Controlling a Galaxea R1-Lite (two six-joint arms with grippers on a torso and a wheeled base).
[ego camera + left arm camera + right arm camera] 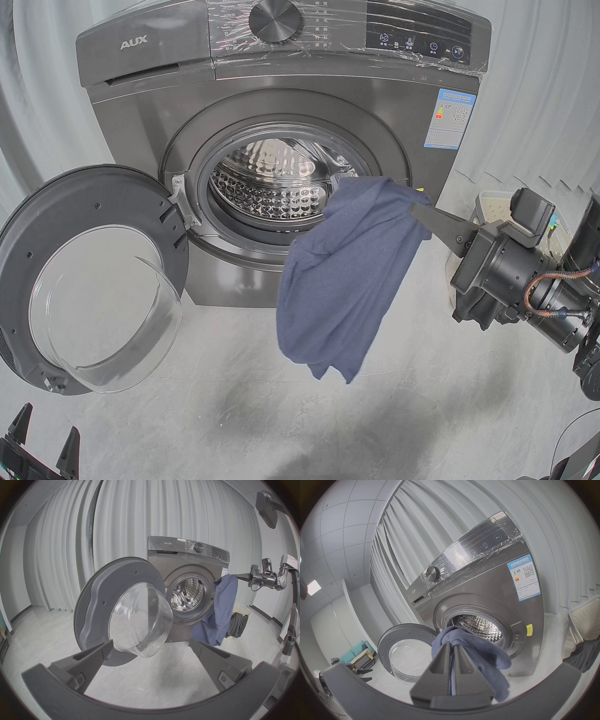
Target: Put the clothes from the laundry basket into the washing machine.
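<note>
Holding blue shirt (340, 275) at frame centre, right pincer (417, 211) clamped on top edge, just right of drum mouth (275, 178). Advice: lift, push deep so hanging tail clears. Left pincer (49, 419) apart, lower left.

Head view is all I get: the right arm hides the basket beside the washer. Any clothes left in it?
Observer: Yes. In the left wrist view, a dark garment hangs over the rim of the basket.
Operator: How is the carried piece held?
Observer: In the right wrist view, the right tool is shut, with the blue shirt bunched between its fingers.
Operator: And the other arm?
Observer: The left tool is open, holding nothing, facing the washer door.
</note>
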